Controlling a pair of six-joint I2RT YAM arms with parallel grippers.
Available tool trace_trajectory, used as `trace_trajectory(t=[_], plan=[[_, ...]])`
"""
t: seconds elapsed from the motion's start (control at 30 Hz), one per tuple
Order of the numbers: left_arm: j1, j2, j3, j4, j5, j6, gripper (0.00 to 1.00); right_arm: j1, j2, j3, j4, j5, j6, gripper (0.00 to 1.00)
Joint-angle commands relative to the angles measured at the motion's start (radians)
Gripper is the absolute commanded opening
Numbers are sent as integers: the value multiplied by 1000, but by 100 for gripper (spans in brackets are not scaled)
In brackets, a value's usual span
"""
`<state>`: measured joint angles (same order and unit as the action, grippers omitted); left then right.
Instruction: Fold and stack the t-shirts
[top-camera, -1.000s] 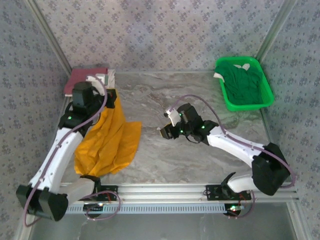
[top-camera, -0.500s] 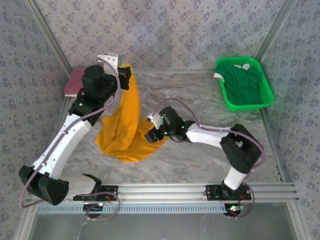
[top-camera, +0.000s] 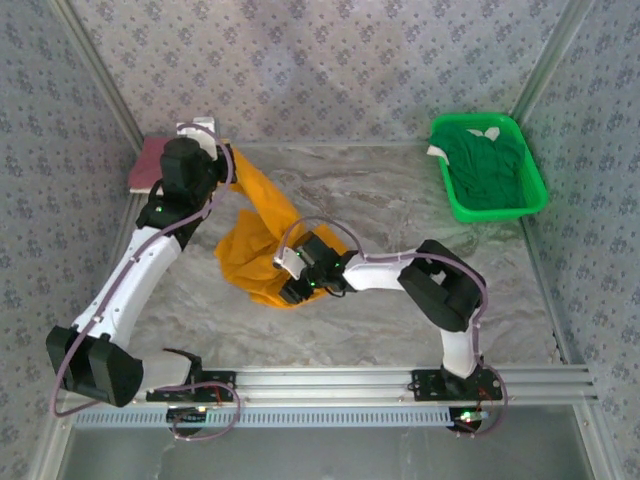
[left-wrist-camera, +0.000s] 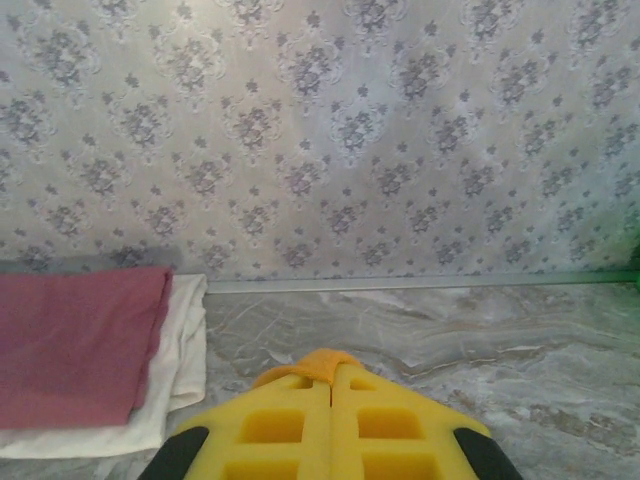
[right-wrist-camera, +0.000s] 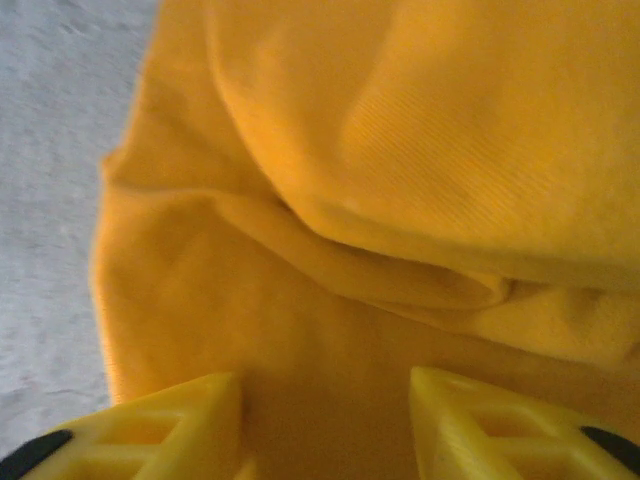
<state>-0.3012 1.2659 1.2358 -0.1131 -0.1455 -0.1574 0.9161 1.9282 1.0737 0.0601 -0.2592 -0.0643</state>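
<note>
- orange shirt (top-camera: 258, 250) runs from the left claw (left-wrist-camera: 330, 372), whose fingers are pressed together on a fold of it, down to a heap under the right claw (right-wrist-camera: 325, 395)
- right claw is spread; cloth lies between its fingers
- red shirt (left-wrist-camera: 75, 340) lies on a white shirt (left-wrist-camera: 180, 350), left of the left claw
- green shirt (top-camera: 490, 165) fills the basket (top-camera: 495, 212), well right of the right claw

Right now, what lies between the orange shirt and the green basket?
Bare marble table lies between the shirt and the basket, seen in the top view.
</note>
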Motion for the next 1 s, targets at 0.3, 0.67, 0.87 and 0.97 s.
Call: trace_trajectory(t=[0.3, 0.67, 0.87, 0.97], plan=[[63, -165, -31, -91, -130, 11, 0, -191, 28, 85, -186, 223, 157, 29], [62, -235, -19, -194, 46, -21, 0, -530, 2, 208, -376, 251, 231, 28], [59, -227, -82, -187, 50, -54, 0, -560, -92, 251, -410, 212, 189, 29], [59, -218, -93, -193, 47, -65, 0, -510, -238, 154, -315, 67, 218, 32]])
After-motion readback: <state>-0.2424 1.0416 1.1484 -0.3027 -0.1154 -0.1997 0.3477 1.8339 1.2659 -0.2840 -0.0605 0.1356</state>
